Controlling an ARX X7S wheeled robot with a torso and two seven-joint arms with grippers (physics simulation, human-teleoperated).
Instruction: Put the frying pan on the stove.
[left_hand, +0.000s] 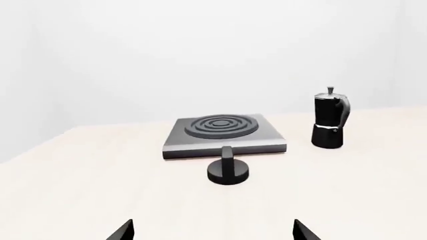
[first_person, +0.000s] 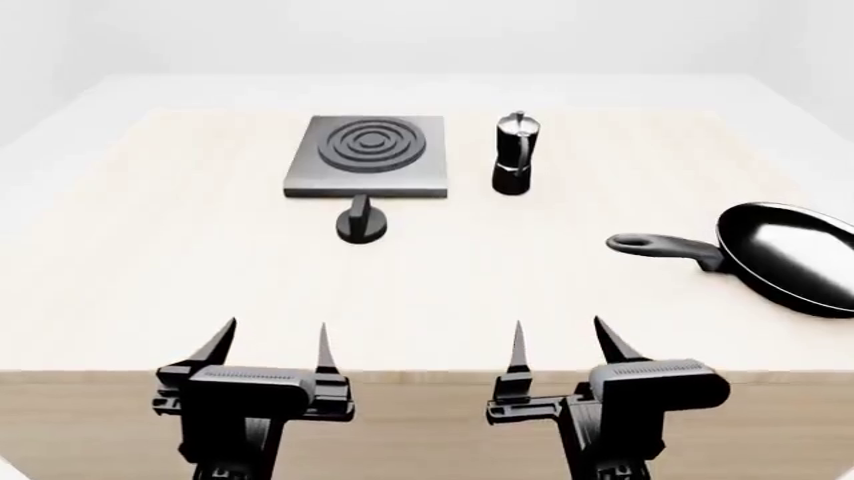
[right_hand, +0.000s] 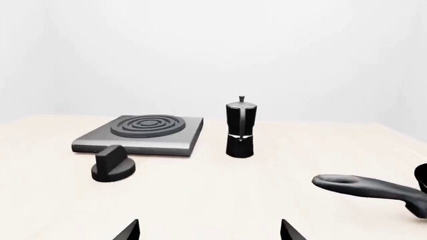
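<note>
The glossy black frying pan (first_person: 797, 255) lies on the table at the far right, its long handle (first_person: 661, 247) pointing left; the right wrist view shows the handle and a sliver of the pan's body. The grey stove (first_person: 367, 155) with a dark ring burner sits at the back left, also in the left wrist view (left_hand: 223, 132) and the right wrist view (right_hand: 143, 132). My left gripper (first_person: 271, 345) and right gripper (first_person: 561, 342) are both open and empty above the table's front edge, far from pan and stove.
A black-and-silver moka pot (first_person: 514, 152) stands right of the stove. A small black round knob (first_person: 362, 222) stands just in front of the stove. The light wooden table (first_person: 160, 260) ends at its front edge near my grippers.
</note>
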